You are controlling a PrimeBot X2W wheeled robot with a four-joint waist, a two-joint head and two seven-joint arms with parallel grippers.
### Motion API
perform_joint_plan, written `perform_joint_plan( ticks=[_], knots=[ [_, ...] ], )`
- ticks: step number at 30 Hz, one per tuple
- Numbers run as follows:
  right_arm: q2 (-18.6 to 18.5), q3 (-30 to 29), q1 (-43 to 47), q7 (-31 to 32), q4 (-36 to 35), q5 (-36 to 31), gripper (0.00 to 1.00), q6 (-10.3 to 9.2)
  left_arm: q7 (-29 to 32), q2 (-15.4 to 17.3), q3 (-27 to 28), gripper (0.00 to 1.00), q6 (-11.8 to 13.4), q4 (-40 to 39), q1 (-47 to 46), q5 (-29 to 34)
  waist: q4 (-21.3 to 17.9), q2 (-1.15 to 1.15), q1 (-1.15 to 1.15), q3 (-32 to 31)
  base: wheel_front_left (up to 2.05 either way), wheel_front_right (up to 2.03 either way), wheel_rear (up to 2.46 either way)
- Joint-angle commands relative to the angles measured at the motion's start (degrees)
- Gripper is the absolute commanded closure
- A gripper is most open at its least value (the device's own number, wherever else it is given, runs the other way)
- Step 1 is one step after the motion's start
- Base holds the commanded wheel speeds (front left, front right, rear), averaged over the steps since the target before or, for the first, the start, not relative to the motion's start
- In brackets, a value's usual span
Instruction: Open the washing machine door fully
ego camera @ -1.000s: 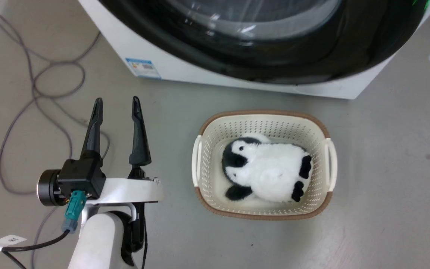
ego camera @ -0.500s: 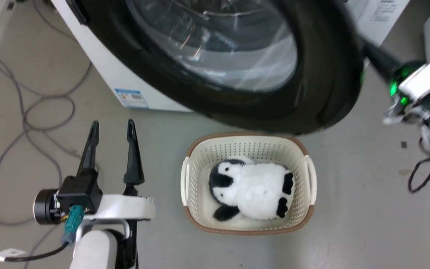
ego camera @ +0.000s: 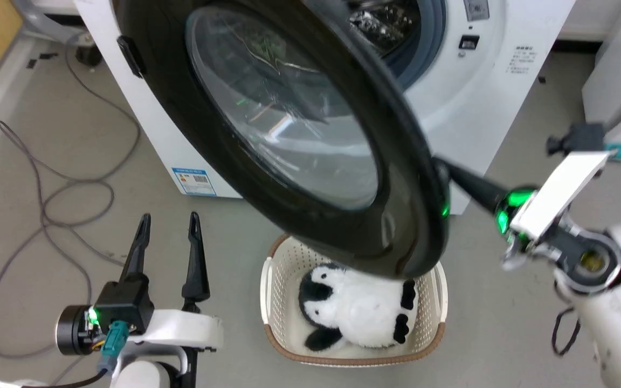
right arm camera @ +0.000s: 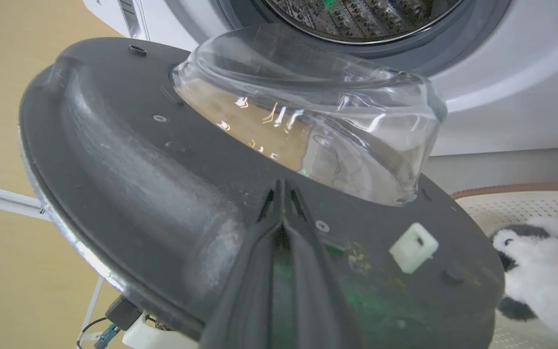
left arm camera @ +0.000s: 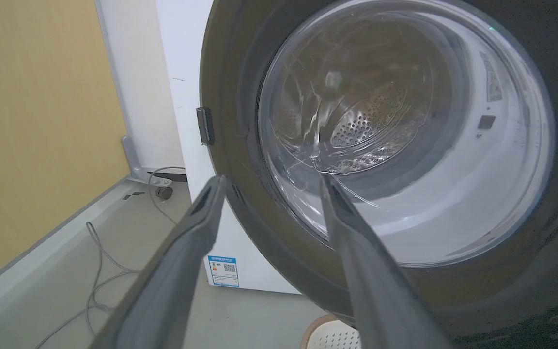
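My left end effector (ego camera: 169, 216) sits lower left of the head view, fingers spread wide, nothing between them, hovering over the grey floor (ego camera: 504, 334); in the left wrist view its fingers (left arm camera: 196, 228) point at the glass window. My right end effector (ego camera: 450, 171) comes in from the right of the head view with its fingers pressed together, tips at the rim of the washing machine door (ego camera: 289, 134). In the right wrist view the closed pair (right arm camera: 283, 194) lies against the door's dark grey inner face (right arm camera: 129, 160), just below the bulging clear bowl (right arm camera: 317, 121); pinching nothing. The door takes up the centre and upper left of the head view, swung partway out from the washing machine (ego camera: 504, 81). Steel drum (ego camera: 380, 21) and blue-grey gasket (ego camera: 423, 48) show at top centre behind it. Its lower edge overlaps a cream basket (ego camera: 273, 280) at bottom centre with a plush penguin (ego camera: 353, 312) inside. Blue label (ego camera: 194, 180) on the machine's lower front, grey cables (ego camera: 46, 199) on the floor at left
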Motion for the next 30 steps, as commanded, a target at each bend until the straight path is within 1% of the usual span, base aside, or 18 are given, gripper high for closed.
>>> perform_joint_plan(
  ticks=[1,7,10,18,23,30],
  knots=[
    [0.5,0.5,1.5,0.4,-0.6,0.4,1.00,0.07,-0.3,0.0,0.0,0.00,-0.2,0.2,0.7,0.2,0.2,0.00,0.01,-0.5,0.00,0.00,0.00],
    [1.3,3.4,7.2,1.1,-5.3,0.4,1.00,0.07,-0.3,0.0,0.0,0.00,-0.3,0.9,2.3,0.0,0.8,0.00,0.01,-2.5,0.00,0.00,0.00],
    [1.7,4.2,8.6,1.2,-6.7,0.5,1.00,0.07,-0.3,0.0,0.1,0.00,-0.3,1.2,2.7,0.0,1.0,0.00,0.01,-3.0,0.00,0.00,0.00],
    [4.4,8.0,12.9,1.7,-10.9,0.6,1.00,0.07,-0.3,0.0,-0.1,0.00,-0.4,2.1,3.7,-0.1,1.6,0.00,0.01,-4.4,0.00,0.00,0.00],
    [6.0,10.2,14.4,1.9,-12.4,0.5,1.00,0.07,-0.3,0.0,-0.1,0.00,-0.5,2.5,4.0,-0.1,1.9,0.00,0.01,-4.7,0.00,0.00,0.00],
    [7.3,13.0,16.2,1.9,-13.3,-0.1,1.00,0.07,-0.3,0.0,-0.1,0.00,-0.4,3.0,4.2,-0.2,1.9,0.00,0.01,-5.2,0.00,0.00,0.00]
  ],
)
